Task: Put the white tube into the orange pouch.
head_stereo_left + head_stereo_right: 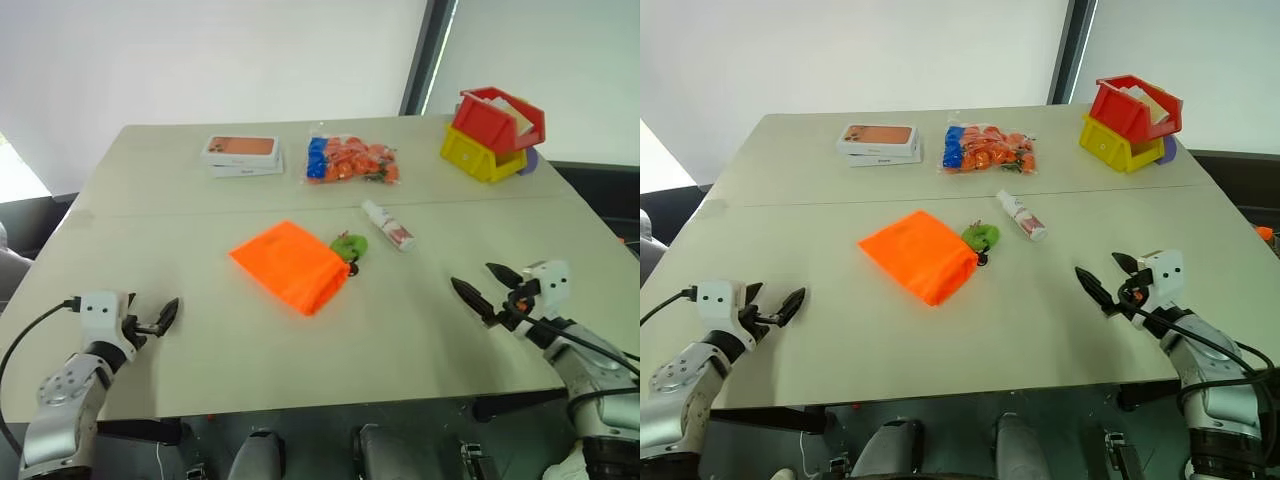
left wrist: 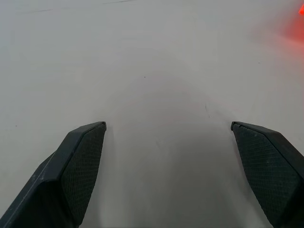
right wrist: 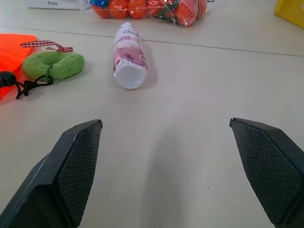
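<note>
1. I'm at the start: nothing is picked up. My right gripper (image 1: 489, 289) and left gripper (image 1: 163, 317) both hover with fingers spread wide, empty.
2. The white tube (image 3: 128, 55) lies straight ahead of the right gripper, cap away from it, well apart. The orange pouch (image 1: 289, 264) lies flat ahead of the left gripper and toward the middle, its green charm (image 3: 52, 64) just beside the tube.
3. Next I'd reach over with my left gripper and close on the pouch.
4. The right wrist view reads the tube's pink label; the head views show the whole pouch.
</note>
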Robot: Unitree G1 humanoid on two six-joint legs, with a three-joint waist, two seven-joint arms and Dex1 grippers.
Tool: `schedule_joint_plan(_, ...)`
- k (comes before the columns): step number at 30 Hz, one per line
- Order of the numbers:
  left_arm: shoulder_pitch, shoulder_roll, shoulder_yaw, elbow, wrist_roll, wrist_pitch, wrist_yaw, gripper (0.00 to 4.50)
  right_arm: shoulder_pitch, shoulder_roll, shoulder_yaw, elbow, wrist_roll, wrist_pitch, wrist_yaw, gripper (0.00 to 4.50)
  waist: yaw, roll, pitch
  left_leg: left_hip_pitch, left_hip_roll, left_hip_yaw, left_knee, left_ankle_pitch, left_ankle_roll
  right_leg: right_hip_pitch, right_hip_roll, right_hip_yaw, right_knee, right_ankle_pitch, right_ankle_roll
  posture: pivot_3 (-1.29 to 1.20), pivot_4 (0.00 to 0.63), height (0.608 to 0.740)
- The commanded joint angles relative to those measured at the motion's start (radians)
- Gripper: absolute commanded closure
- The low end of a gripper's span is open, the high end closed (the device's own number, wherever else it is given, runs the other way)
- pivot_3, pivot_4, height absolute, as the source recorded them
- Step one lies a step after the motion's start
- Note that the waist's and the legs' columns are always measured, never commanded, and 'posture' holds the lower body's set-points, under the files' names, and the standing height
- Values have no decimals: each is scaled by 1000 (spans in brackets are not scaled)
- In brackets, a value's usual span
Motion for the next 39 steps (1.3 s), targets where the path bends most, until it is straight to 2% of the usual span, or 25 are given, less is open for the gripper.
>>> schedule_joint_plan(1, -12, 2, 11, -43, -9, -13, 3, 0, -9, 8, -4, -13, 5, -18, -1, 44, 0, 0, 0, 0, 0, 0, 0, 0, 0, 0, 0, 0, 0, 0, 0, 0, 150, 740)
schedule_joint_plan(11, -38, -20, -35, -178, -25, 40, 20, 0, -26, 35, 40, -50, 2, -2, -17, 44, 0, 0, 0, 0, 0, 0, 0, 0, 0, 1, 0, 0, 0, 0, 0, 0, 150, 740)
schedule_joint_plan(16, -70, 7, -152, -343, -21, 98, -25, 0, -42, 26, 59, -62, 5, 3, -5, 44, 1, 0, 0, 0, 0, 0, 0, 0, 0, 1, 0, 0, 0, 0, 0, 0, 150, 740)
schedule_joint_plan(21, -165, 60, -386, -463, 113, 122, -59, 0, -25, 30, 106, -126, -9, 4, 15, 44, 1, 0, 0, 0, 0, 0, 0, 0, 0, 1, 0, 0, 0, 0, 0, 0, 150, 740)
schedule_joint_plan(24, -197, 87, -482, -484, 193, 126, -68, 0, -6, 21, 142, -162, -23, 1, 31, 44, -1, 0, 0, 0, 0, 0, 0, 0, 0, 1, 1, 0, 0, 0, 0, 0, 150, 740)
schedule_joint_plan(30, -316, 69, -741, -501, 449, 239, -16, 0, 20, 22, 264, -263, -55, 12, 70, 44, 0, 0, 0, 0, 0, 0, -1, 0, 0, 0, 1, 0, 0, 0, 0, 0, 150, 740)
schedule_joint_plan(34, -374, 25, -831, -464, 592, 289, 34, 0, 17, 37, 295, -269, -56, 12, 66, 44, 1, -1, 1, 0, 0, 0, 0, 0, 0, 1, 1, 0, 0, 0, 0, 0, 150, 740)
schedule_joint_plan(39, -416, -40, -887, -430, 669, 320, 36, 0, 17, 44, 317, -268, -57, 11, 66, 44, 1, -1, 1, -1, -1, 0, 0, 0, 0, 1, 1, 0, 0, 0, 1, 0, 150, 740)
